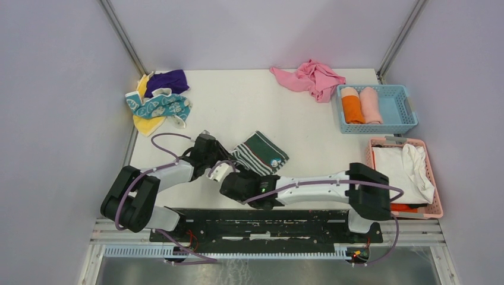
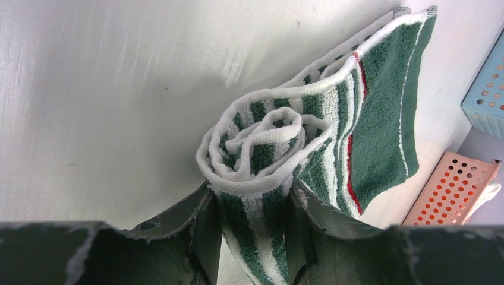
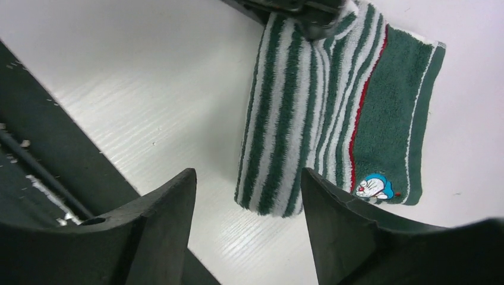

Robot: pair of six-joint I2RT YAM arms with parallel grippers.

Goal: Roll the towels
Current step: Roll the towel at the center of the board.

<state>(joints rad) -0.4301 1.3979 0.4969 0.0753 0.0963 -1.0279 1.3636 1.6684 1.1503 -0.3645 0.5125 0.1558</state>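
The green-and-white striped towel [image 1: 260, 153] lies near the front middle of the white surface [image 1: 238, 107], partly rolled, its plain green end with a small blue cartoon patch [image 3: 371, 186] flat and unrolled. The left tool [image 2: 252, 231] is clamped on one end of the roll, whose spiral of layers shows just above the fingers [image 2: 205, 228]. The right tool [image 3: 246, 208] sits at the roll's other end, spread wide and gripping nothing. At the far left corner lies a heap of a purple towel [image 1: 168, 80], a teal patterned towel [image 1: 159, 107] and a yellow towel [image 1: 145, 123]. A crumpled pink towel [image 1: 310, 77] lies at the far edge. Beside it, a blue basket [image 1: 393, 107] holds an orange rolled towel [image 1: 352, 107] and a pale pink rolled towel [image 1: 370, 104]. A pink basket [image 1: 438, 199] nearer the front holds white cloth [image 1: 404, 166].
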